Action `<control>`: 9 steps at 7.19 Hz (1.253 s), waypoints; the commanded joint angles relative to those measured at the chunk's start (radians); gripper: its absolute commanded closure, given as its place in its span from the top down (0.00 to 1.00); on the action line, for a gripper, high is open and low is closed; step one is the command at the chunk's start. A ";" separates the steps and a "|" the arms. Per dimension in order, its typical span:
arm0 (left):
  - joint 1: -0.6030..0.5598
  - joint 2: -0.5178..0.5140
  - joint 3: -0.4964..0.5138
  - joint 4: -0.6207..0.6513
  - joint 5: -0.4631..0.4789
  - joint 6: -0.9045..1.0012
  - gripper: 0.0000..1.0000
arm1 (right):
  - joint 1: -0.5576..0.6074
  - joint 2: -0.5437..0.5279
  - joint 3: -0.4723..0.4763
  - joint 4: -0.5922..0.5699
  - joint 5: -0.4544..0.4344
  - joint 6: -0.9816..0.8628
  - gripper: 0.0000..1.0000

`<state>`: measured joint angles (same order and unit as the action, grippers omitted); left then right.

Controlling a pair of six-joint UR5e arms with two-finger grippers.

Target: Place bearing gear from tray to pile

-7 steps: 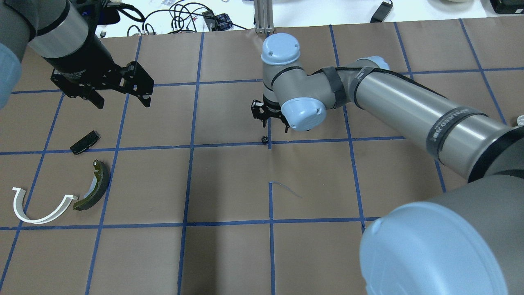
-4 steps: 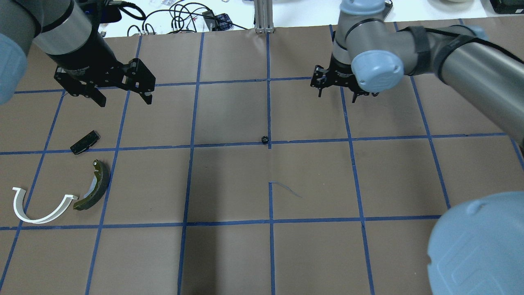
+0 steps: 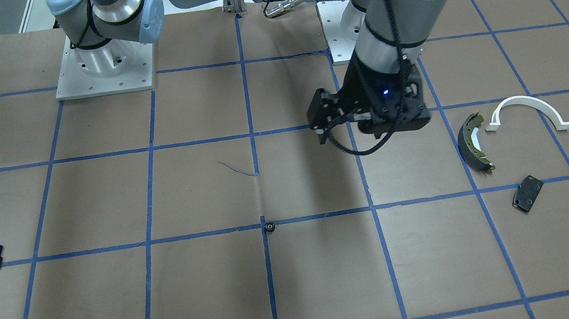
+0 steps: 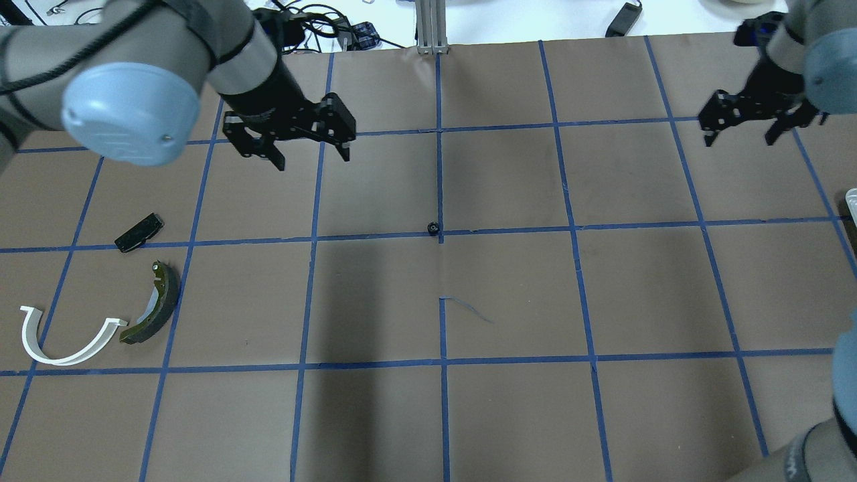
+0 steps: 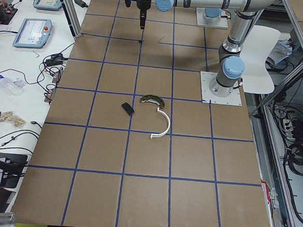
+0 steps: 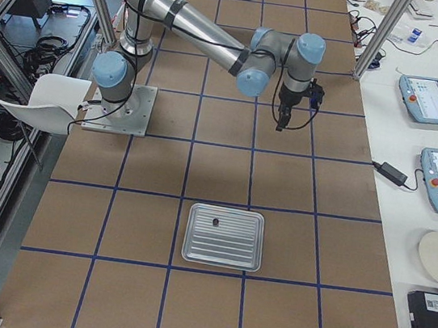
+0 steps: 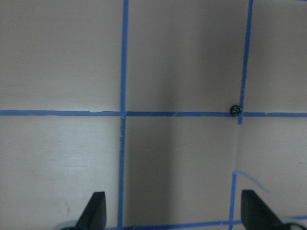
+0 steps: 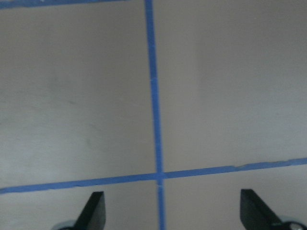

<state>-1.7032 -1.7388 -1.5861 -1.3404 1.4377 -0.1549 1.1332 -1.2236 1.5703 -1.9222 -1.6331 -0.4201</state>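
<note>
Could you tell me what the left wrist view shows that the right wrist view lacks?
Left wrist only: the bearing gear, a small dark ring on a blue tape crossing, ahead of the left tool. Right wrist only: a tape crossing with nothing on it, ahead of the right tool. Both: brown paper, blue tape lines, and tool fingertips spread apart, holding nothing.

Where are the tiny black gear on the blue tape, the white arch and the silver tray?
gear (image 4: 434, 229), overhead view, its middle.
white arch (image 3: 519, 100), front-facing view, top of curve.
tray (image 6: 236, 246), right side view, bare floor.
</note>
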 commanded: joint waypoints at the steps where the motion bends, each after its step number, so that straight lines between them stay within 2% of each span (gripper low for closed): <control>1: -0.099 -0.167 -0.006 0.191 0.016 -0.107 1.00 | -0.243 0.012 0.010 -0.020 0.004 -0.372 1.00; 2: -0.133 -0.233 -0.005 0.260 0.020 -0.136 1.00 | -0.333 0.056 0.013 -0.073 0.007 -0.532 1.00; 4: -0.188 -0.347 0.009 0.322 0.130 -0.175 1.00 | -0.464 0.162 0.022 -0.170 0.010 -0.794 1.00; 5: -0.212 -0.388 0.000 0.358 0.133 -0.181 1.00 | -0.518 0.183 0.057 -0.166 0.021 -0.854 1.00; 6: -0.229 -0.427 -0.005 0.400 0.164 -0.196 1.00 | -0.536 0.185 0.124 -0.245 0.088 -0.882 1.00; 7: -0.246 -0.451 -0.005 0.412 0.174 -0.212 1.00 | -0.537 0.184 0.176 -0.352 0.087 -0.882 0.98; 9: -0.260 -0.472 0.004 0.412 0.190 -0.218 0.96 | -0.538 0.174 0.201 -0.357 0.076 -0.870 0.96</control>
<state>-1.9537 -2.1964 -1.5883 -0.9314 1.6179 -0.3657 0.5984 -1.0437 1.7528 -2.2605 -1.5548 -1.2941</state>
